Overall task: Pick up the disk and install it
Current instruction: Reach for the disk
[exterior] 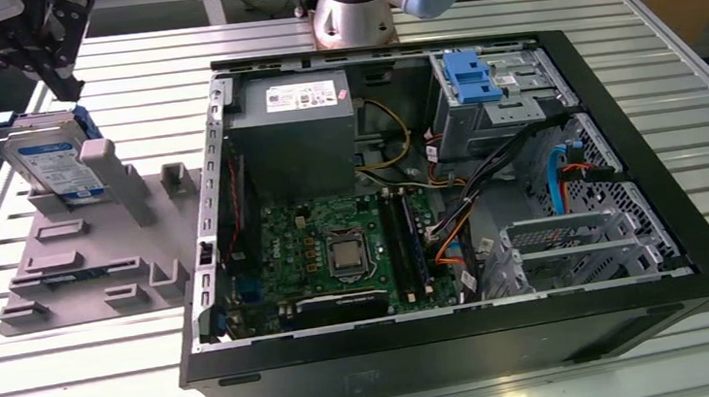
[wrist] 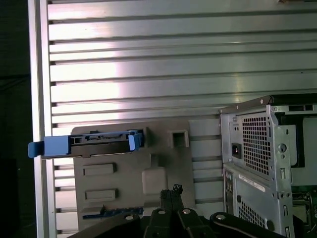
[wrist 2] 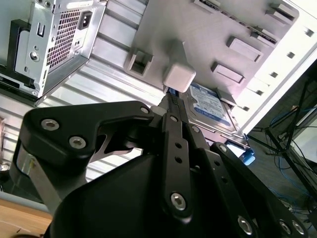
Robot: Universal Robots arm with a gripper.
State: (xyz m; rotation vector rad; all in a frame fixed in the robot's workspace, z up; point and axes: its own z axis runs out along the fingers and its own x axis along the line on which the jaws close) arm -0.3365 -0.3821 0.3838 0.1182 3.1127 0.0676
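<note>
We see the gripper [exterior: 66, 88] with its fingers drawn narrow, holding nothing, just above the disk [exterior: 52, 164]. The disk stands on edge in the grey fixture block [exterior: 73, 240] on the bench [exterior: 33, 376], beside the open computer case [exterior: 474, 353].

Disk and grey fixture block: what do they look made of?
Disk: silver metal casing, judging by its sheen, with a white-and-blue label; its blue bracket looks like moulded plastic. Fixture block: matte grey with no glint, probably plastic.
</note>
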